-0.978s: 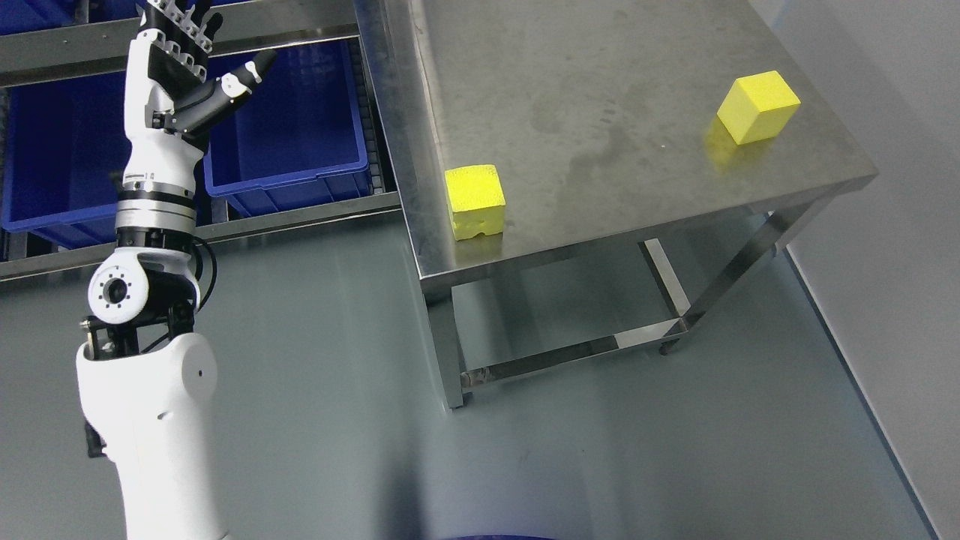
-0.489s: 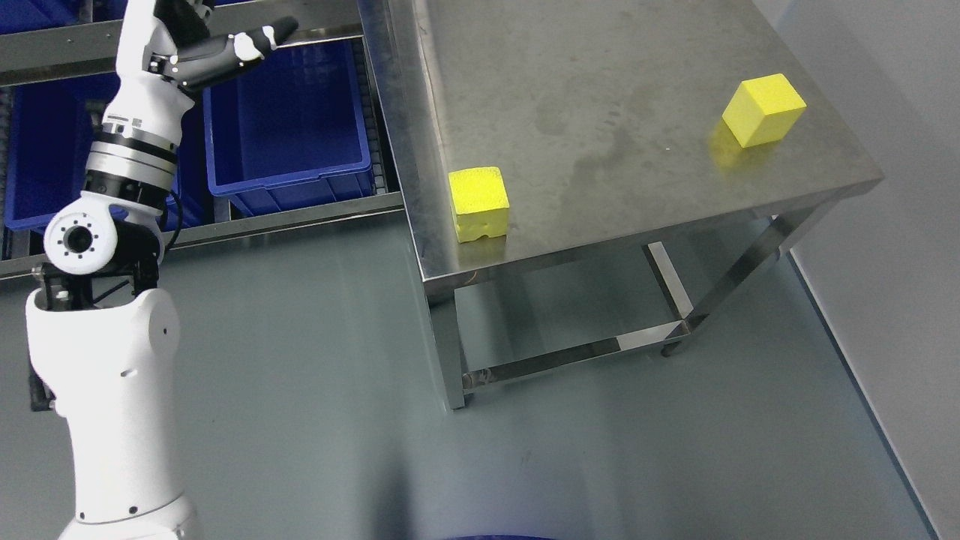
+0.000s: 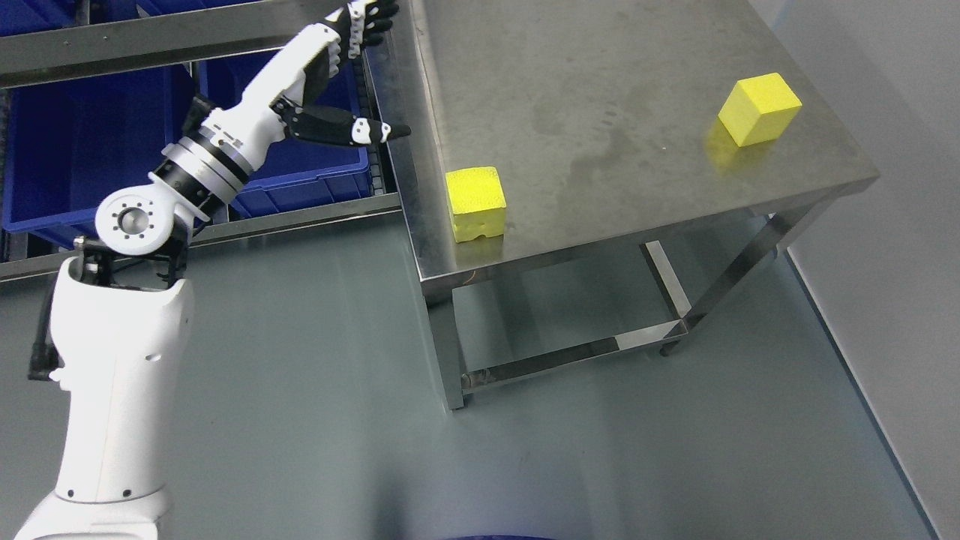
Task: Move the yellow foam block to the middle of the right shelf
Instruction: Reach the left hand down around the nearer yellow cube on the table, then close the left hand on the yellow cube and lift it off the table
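A yellow foam block (image 3: 475,202) with a notched underside sits near the front left corner of the steel table (image 3: 600,142). A second yellow block (image 3: 759,108) sits near the table's right edge. My left hand (image 3: 375,67) is open, fingers spread, thumb pointing right. It hovers at the table's left edge, up and to the left of the near block, apart from it and holding nothing. The right arm does not show.
Blue plastic bins (image 3: 289,135) stand on a metal rack (image 3: 172,37) to the left of the table. A grey wall (image 3: 885,187) runs along the right. The grey floor (image 3: 315,375) lies in front of the table.
My left arm has swung right and leaned down, bringing the open hand from above the blue bins to the table's left edge. Both blocks stay where they were.
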Available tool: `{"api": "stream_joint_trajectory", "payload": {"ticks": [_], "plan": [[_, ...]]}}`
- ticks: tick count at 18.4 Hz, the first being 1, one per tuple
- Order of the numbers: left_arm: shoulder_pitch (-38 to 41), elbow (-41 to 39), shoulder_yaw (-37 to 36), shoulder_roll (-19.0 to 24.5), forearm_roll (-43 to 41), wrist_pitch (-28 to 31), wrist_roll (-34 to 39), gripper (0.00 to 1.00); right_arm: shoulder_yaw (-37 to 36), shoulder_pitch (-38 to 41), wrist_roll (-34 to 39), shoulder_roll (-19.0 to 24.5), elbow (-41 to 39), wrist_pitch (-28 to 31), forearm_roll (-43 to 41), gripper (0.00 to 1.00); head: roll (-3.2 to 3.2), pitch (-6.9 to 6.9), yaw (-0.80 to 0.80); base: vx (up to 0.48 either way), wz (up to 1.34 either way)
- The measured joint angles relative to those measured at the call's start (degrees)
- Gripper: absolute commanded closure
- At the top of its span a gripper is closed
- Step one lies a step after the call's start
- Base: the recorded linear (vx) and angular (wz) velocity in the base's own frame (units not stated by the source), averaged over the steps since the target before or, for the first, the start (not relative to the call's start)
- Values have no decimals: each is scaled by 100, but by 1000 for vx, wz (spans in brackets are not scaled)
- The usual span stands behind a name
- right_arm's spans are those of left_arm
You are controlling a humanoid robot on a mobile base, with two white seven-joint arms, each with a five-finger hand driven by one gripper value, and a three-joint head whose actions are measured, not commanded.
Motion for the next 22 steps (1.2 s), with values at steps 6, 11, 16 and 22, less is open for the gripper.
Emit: {"api": "stream_joint_trajectory", "payload": {"ticks": [6,11,16,22], "plan": [[-190,590,-792,-169,-438,-28,-256,1,0,0,0,0,0,0,0,0,0,0,0,0,0],[-262,992,-1240,-340,-712,-97,-399,1,0,0,0,0,0,0,0,0,0,0,0,0,19],[-290,1290,-1520,-441,-885,-54,-365,1,0,1,0,0,0,9,0,0,0,0,0,-3,31],[-300,1482,-1638,-558,-930,-117,-348,31,0,0,0,0,0,27,0,0,0,0,0,11,56]]}}
